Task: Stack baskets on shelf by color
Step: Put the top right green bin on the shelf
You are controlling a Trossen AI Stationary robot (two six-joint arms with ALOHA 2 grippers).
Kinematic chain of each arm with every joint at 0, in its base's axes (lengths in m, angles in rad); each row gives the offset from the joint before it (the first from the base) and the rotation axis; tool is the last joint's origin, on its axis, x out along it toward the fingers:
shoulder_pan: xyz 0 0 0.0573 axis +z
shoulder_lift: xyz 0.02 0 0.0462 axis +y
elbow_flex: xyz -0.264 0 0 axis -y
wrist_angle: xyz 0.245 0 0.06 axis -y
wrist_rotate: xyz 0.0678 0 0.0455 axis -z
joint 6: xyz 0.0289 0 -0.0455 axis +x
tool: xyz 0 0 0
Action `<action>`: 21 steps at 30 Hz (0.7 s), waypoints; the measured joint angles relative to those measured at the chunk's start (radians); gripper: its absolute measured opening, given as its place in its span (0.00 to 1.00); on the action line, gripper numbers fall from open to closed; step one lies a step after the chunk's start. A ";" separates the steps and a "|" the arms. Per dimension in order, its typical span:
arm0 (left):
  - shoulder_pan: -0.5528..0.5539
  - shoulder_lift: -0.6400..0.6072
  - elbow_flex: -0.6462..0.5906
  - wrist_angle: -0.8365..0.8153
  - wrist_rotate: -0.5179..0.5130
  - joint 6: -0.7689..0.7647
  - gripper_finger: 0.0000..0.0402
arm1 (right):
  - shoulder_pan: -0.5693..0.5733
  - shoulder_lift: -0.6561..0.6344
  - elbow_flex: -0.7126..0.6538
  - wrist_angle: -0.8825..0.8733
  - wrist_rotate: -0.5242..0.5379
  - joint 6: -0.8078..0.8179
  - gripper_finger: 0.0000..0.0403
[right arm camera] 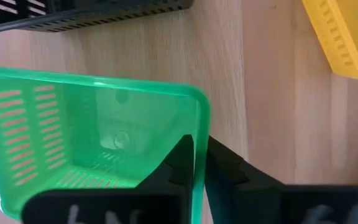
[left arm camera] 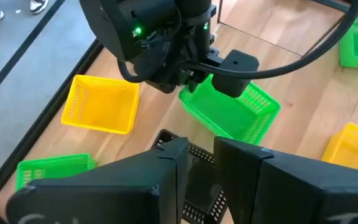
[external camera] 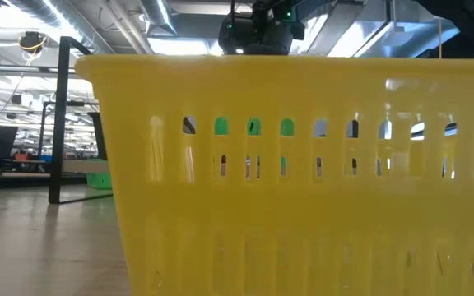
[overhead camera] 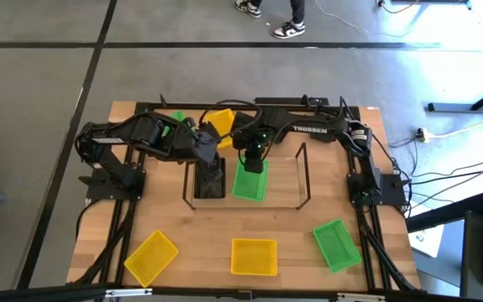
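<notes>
The right gripper straddles the rim wall of a green basket, one finger inside and one outside, pinching it; whether that pinch is full or easing, the wrist view is too close to settle. The basket sits in the middle bay of the shelf, on its light wood base, midway between the worktop's side edges and toward the rear edge.

The left gripper hangs over a black basket in the shelf's left bay, fingers slightly parted, nothing visibly between them.

Loose baskets lie all round. A yellow basket and another green one sit by the rear edge. Along the front edge are a yellow one near the left corner, a yellow one at the middle and a green one toward the right corner.

The risks, as I judge them:
- **Crooked basket.** The green basket may lie slightly skewed in its bay, so the next green one could nest badly.
- **Dragged on exit.** If the inside finger catches the flared rim on lifting, it could pull the basket against the wire uprights.
- **Arm contact.** The two wrists are close together above neighbouring bays and could touch.
</notes>
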 joint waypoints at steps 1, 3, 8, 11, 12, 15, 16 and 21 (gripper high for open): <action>0.000 0.000 0.000 0.000 0.000 0.000 0.17 | 0.000 0.000 0.000 0.002 0.001 0.000 0.07; 0.000 0.000 0.000 -0.001 0.000 0.005 0.17 | 0.000 0.000 0.000 0.008 0.002 -0.001 0.07; 0.000 0.000 0.000 -0.002 0.000 0.008 0.17 | 0.000 0.000 0.005 0.014 -0.008 -0.004 0.08; 0.000 0.000 0.000 -0.005 0.000 0.008 0.17 | 0.000 0.000 0.026 0.007 -0.030 -0.002 0.08; 0.000 0.000 0.000 -0.005 0.000 0.008 0.17 | 0.000 -0.001 0.032 0.007 -0.030 0.000 0.08; 0.000 0.000 0.000 -0.005 0.000 0.008 0.17 | 0.000 -0.001 0.040 0.007 -0.031 -0.005 0.05; 0.000 0.000 0.000 -0.005 0.000 0.008 0.17 | 0.000 -0.001 0.040 0.007 -0.032 -0.005 0.04; 0.000 0.000 0.000 -0.005 0.000 0.008 0.17 | 0.000 -0.001 0.040 0.008 -0.031 -0.004 0.03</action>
